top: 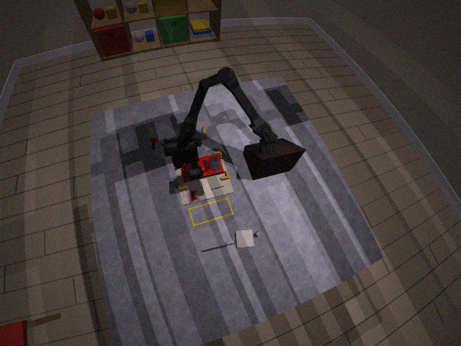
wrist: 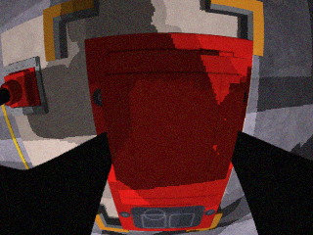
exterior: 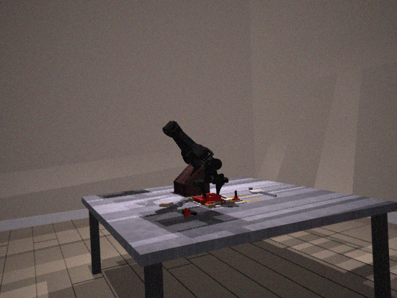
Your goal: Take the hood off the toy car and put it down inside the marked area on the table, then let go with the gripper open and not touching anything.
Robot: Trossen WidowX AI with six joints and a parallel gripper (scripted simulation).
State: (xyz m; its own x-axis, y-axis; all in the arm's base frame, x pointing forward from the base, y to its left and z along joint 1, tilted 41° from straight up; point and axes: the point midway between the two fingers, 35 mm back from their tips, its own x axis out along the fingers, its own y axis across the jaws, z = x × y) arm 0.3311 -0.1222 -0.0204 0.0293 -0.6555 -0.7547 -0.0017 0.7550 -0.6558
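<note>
The red toy car point(top: 220, 170) point(exterior: 199, 198) point(wrist: 94, 59) sits on a cream board between orange-yellow corner brackets. Its hood point(wrist: 171, 117) is the raised red panel on top, still on the car. My gripper point(top: 189, 169) point(exterior: 211, 194) point(wrist: 172, 137) points down over the car and is shut on the hood, one black finger at each long side. In the top view the gripper hides much of the hood. The marked area point(top: 213, 220) point(exterior: 250, 197) is a yellow outline on the table, beyond the board; part of it shows in the wrist view point(wrist: 15, 137).
The cream board point(top: 227, 188) also bears a red piece with a black handle point(top: 193, 195) point(exterior: 236, 196) point(wrist: 22, 88). Another red-and-black piece point(top: 153, 141) point(exterior: 186, 212) and a wooden block point(top: 204, 130) point(exterior: 165, 204) lie nearby. Beyond the outline are a white square point(top: 244, 238) and a thin rod point(top: 217, 247).
</note>
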